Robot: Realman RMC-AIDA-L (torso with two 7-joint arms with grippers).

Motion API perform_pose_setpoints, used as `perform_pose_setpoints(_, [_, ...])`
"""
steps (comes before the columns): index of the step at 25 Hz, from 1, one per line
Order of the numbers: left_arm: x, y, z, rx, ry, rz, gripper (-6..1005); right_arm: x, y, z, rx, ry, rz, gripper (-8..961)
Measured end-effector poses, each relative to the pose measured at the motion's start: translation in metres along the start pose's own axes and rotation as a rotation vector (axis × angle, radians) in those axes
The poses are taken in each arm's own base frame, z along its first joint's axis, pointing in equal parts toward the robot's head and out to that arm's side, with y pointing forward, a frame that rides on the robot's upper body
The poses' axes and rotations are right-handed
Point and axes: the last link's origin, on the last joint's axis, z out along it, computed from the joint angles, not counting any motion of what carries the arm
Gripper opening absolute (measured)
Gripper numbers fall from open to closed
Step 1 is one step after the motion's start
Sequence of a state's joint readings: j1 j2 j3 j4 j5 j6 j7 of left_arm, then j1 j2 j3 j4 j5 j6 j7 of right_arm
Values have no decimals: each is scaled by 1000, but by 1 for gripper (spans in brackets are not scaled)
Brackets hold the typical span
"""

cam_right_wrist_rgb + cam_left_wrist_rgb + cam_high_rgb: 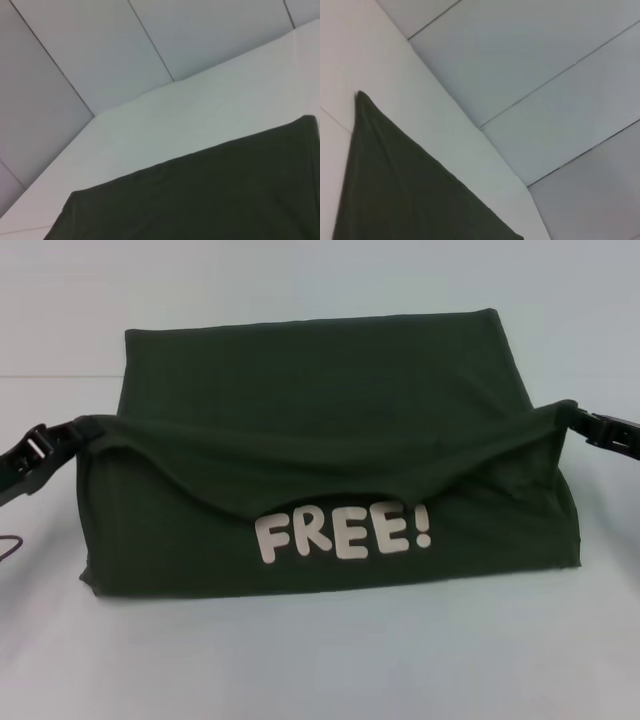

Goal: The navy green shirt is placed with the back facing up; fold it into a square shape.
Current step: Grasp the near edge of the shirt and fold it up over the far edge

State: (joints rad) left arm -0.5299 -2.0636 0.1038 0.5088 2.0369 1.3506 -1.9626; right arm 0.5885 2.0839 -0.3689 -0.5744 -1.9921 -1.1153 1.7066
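Two claws were at work, one on each side of a single navy green shirt (320, 420). The left gripper (66, 435) was pinched shut on one raised corner of the fabric, the right gripper (580, 418) on the other, and the edge sagged between them (white "FREE!" lettering (344, 533) showed just below). The rest lay on the white table (320, 660).

left black gripper (70, 432) sat at the left edge, raised, pinching a corner of dark olive-green knit shirt (320, 410). right black gripper (585, 423) mirrored it opposite, likewise clamped.
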Motion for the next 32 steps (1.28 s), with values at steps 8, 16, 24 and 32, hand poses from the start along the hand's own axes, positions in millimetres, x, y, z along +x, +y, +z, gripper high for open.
perform_pose_setpoints(8, [-6,-1,17,29,15,22,115,8,-3,6,34,-12,-11,30])
perform_pose_setpoints(16, [-6,-5,24,75,63,37,122,15,-6,11,72,24,-25,30])
perform_pose_setpoints(24, [-8,-8,32,118,68,61,129,19,-7,15,95,43,-31,30])
perform_pose_setpoints(32, [-14,-11,37,151,55,77,136,22,-4,20,95,69,-47,31])
